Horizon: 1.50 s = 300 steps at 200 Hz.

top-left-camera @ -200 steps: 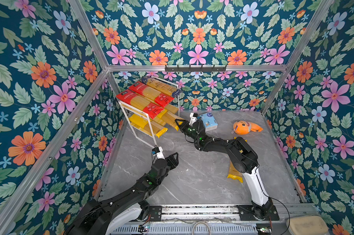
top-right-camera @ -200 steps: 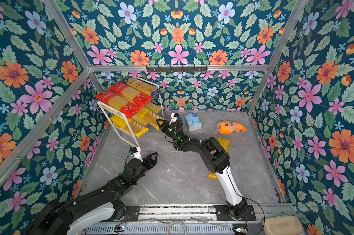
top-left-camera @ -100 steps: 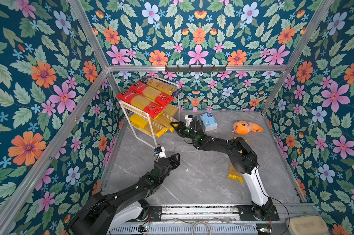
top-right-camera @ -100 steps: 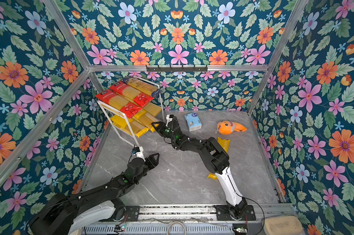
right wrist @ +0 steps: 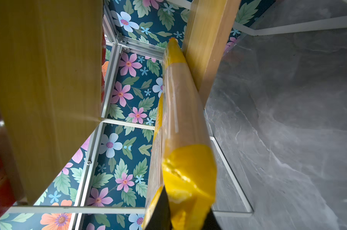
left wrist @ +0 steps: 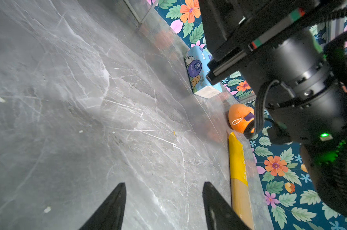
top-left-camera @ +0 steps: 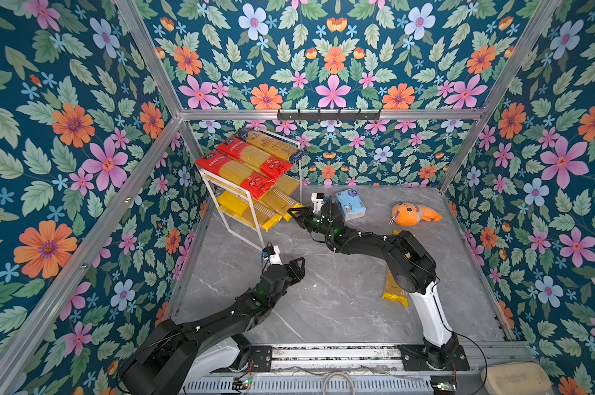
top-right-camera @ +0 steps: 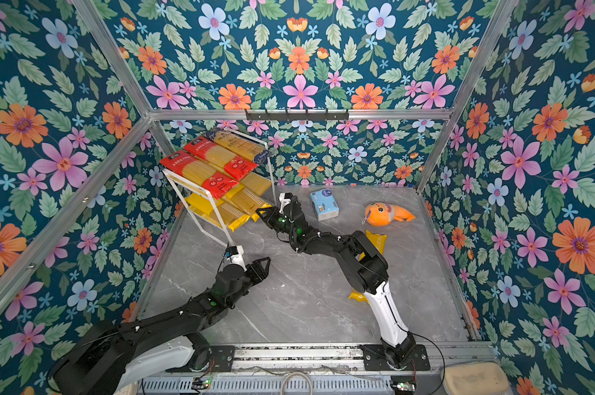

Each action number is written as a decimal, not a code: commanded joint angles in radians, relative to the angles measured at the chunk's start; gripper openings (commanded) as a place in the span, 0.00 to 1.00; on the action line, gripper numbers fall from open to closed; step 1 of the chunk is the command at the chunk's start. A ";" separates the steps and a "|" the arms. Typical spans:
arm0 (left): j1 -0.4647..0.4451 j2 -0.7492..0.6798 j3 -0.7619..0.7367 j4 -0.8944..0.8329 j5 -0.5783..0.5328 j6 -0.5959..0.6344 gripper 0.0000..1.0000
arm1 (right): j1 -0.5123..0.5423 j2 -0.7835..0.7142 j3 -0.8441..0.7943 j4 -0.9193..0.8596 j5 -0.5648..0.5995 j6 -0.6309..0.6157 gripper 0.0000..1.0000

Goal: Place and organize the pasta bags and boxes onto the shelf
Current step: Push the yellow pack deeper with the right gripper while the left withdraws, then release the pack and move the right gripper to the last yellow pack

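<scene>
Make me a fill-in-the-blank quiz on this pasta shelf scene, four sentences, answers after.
1. On the top board of the shelf, beside the dark blue pack, lie ___ red packs.
2. The right gripper is shut on a yellow pack lying on the ___ board.
3. The left gripper hovers over the table, empty and ___.
4. The loose pack lies on the table, partly under the ___ arm.

Missing words: two; lower; open; right.

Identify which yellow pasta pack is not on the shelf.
The yellow pack lying on the table beneath the right arm; the other two rest on the shelf's lower board, one pinched by the right claw.
</scene>
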<state>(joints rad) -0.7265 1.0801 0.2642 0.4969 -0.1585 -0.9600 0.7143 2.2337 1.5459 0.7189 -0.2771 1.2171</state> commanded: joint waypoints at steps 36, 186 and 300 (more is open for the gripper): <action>-0.004 -0.007 0.001 0.020 -0.014 0.021 0.64 | -0.009 0.056 0.161 -0.139 -0.088 -0.116 0.05; -0.011 0.000 0.018 0.014 -0.017 0.034 0.64 | -0.039 0.053 0.203 -0.217 -0.187 -0.110 0.41; -0.114 0.219 0.201 -0.005 -0.018 0.228 0.65 | -0.207 -0.416 -0.539 -0.157 -0.163 -0.143 0.45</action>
<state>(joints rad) -0.8169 1.2407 0.4114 0.4957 -0.1711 -0.8230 0.5426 1.9125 1.1183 0.6041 -0.4446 1.1217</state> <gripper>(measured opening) 0.651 0.451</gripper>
